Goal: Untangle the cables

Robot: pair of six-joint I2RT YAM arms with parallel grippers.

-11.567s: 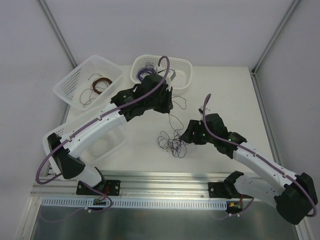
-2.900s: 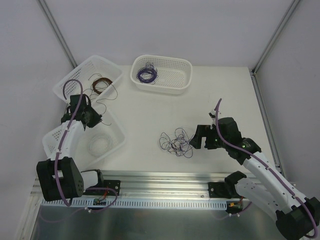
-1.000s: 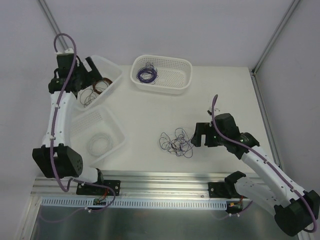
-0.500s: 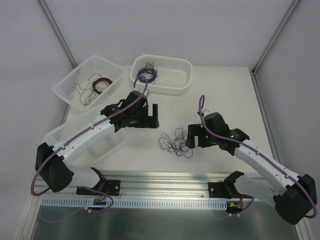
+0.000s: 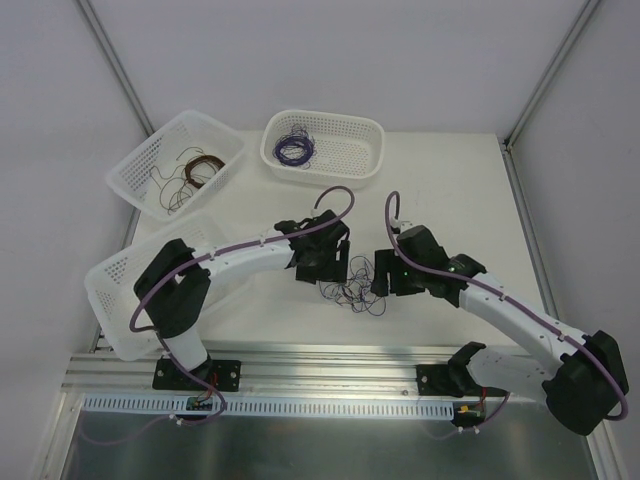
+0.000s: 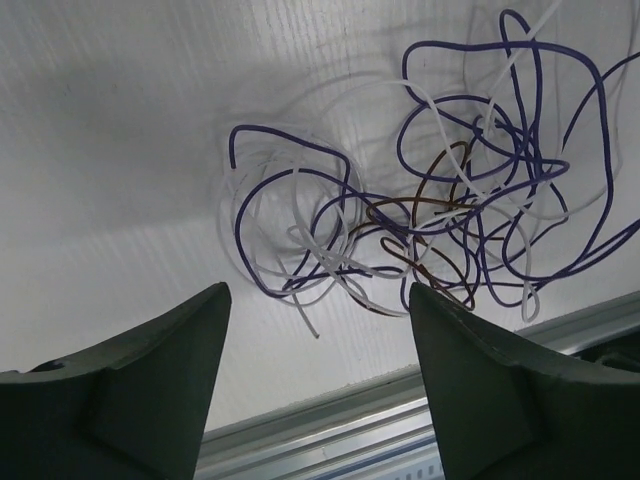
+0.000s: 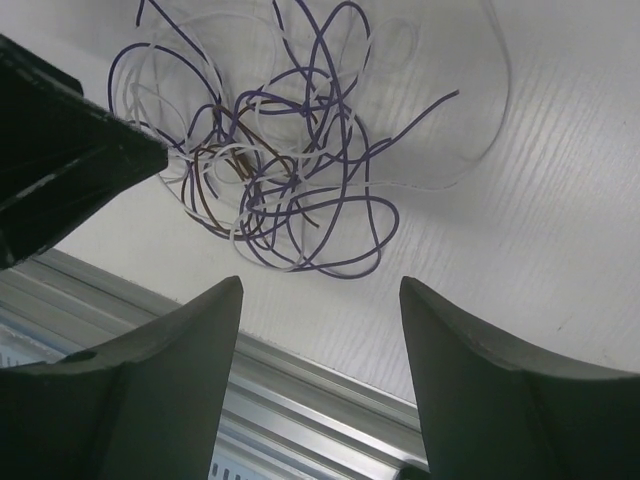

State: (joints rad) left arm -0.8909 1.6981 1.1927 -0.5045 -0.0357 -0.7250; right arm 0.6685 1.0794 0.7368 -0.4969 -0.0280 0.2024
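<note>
The left arm is stretching from its base at the near left across to the middle of the desk (image 5: 440,180), elbow low, its left gripper (image 5: 333,272) pointing down at the left side of the cables (image 5: 352,291). The right arm is bending in from the near right, its right gripper (image 5: 384,280) facing the same tangle from the right. The two grippers are standing close together with the clump between them.

In the wrist views both grippers, left (image 6: 318,295) and right (image 7: 320,285), are standing with fingers spread and nothing between them. Whether any fingertip is touching a strand is hard to say from above.

The cables are lying loose on the desk in purple, whitish and brown loops, just beside the metal rail (image 7: 300,400) running along the near edge. A broad stretch of desk is lying between the tangle and the far basket (image 5: 355,150). The far-left basket (image 5: 150,160) and the near-left basket (image 5: 115,285) are sitting well apart from the tangle, the left arm passing over the latter.
</note>
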